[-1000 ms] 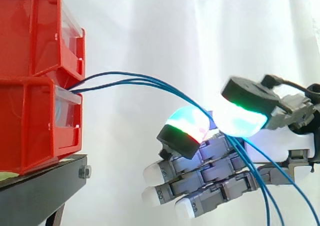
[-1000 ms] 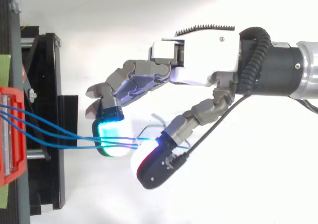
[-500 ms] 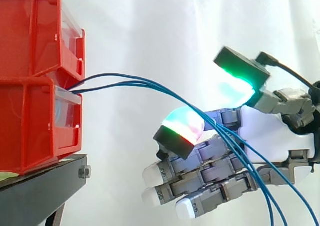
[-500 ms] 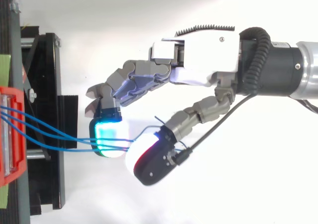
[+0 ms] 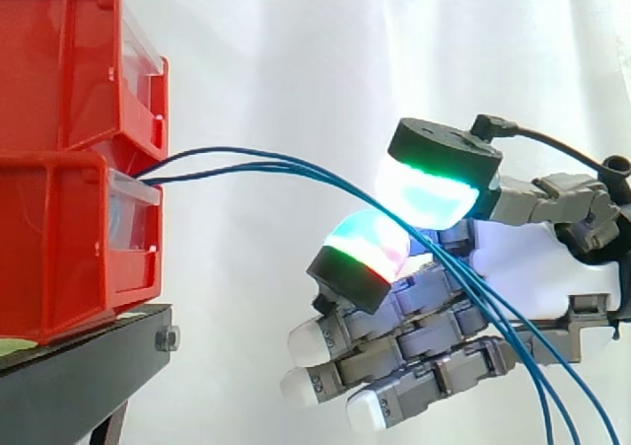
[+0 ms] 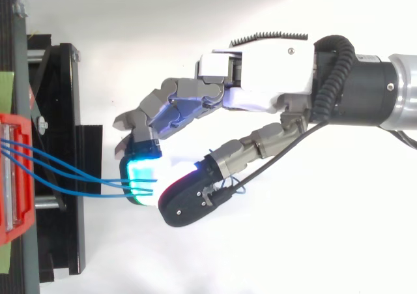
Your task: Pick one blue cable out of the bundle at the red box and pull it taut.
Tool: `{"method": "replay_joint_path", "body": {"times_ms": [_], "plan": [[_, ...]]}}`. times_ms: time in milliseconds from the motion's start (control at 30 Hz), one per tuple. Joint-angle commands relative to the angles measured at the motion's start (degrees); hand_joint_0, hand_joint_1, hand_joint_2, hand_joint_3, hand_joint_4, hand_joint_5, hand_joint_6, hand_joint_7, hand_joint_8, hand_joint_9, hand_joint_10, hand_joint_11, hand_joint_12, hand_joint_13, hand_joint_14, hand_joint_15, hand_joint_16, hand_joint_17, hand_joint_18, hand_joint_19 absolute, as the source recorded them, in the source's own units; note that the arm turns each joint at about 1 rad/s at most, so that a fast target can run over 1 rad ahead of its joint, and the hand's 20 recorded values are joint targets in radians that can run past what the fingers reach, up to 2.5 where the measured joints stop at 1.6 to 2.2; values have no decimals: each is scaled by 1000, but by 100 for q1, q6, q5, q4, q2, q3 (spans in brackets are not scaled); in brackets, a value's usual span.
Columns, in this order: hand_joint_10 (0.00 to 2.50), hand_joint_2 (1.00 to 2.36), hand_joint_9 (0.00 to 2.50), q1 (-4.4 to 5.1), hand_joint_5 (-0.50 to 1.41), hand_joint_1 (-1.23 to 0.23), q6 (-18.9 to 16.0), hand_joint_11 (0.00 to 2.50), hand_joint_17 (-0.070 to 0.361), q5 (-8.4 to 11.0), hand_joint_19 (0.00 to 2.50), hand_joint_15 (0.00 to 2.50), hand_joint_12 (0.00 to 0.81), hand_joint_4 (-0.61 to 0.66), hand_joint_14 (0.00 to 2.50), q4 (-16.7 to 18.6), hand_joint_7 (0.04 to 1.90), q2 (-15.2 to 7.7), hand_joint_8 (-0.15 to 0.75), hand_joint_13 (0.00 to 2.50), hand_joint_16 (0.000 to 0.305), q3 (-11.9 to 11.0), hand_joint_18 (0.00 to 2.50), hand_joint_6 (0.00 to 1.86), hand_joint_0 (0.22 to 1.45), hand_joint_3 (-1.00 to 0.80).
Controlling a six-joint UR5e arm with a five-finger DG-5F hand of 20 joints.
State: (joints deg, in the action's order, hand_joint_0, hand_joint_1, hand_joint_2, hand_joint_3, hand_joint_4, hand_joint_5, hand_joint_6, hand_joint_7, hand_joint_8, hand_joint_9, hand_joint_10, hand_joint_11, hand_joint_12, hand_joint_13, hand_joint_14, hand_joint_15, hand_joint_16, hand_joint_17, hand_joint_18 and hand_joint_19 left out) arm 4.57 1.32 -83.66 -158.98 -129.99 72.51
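Note:
Three blue cables (image 5: 258,159) come out between the two stacked red bins (image 5: 59,238) at the left and arc right into the hand (image 5: 532,267). They run between the green-cyan thumb pad (image 5: 429,186) above and a curled finger's glowing pad (image 5: 367,250) below, then drop away at the lower right. From above, the cables (image 6: 65,173) leave the red bin (image 6: 14,196) and run over the cyan finger pad (image 6: 140,176), with the dark back of the thumb (image 6: 189,203) close beside it. The hand (image 6: 260,79) is curled, thumb and finger closed around the cables.
The bins stand on a black stand (image 5: 79,366), whose frame (image 6: 65,111) reaches toward the hand. The other fingers, white-tipped (image 5: 311,341), lie curled below the cables. A white curtain hangs behind.
The thumb lifted away from the finger, then swung forward toward the bins and came down over the finger pad and the cables. The cables and bins have hardly moved.

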Motion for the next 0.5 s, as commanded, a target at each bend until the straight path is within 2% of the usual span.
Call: {"method": "replay_joint_path", "body": {"times_ms": [0,100,167,300,467], "plan": [[5,1017,601,0,-171,-838,0,257,114,-10,157,85,349,-4,3,-2,1019,0,313,362,51,0,514,923,696,-227],[5,1012,594,0,-173,-910,0,256,115,-10,133,67,349,-37,2,-2,981,0,304,351,51,0,509,926,753,-326],[5,1009,592,0,-175,-926,0,254,115,-10,125,68,349,-37,2,-2,1027,0,303,350,51,0,507,922,772,-370],[5,1006,591,0,-178,-934,0,258,114,-10,130,65,348,-33,3,-2,1120,0,302,347,51,0,496,923,814,-427],[5,1000,573,0,-190,-931,0,254,114,-19,130,58,346,-47,2,-2,1076,0,285,335,51,0,485,934,842,-497]]}}
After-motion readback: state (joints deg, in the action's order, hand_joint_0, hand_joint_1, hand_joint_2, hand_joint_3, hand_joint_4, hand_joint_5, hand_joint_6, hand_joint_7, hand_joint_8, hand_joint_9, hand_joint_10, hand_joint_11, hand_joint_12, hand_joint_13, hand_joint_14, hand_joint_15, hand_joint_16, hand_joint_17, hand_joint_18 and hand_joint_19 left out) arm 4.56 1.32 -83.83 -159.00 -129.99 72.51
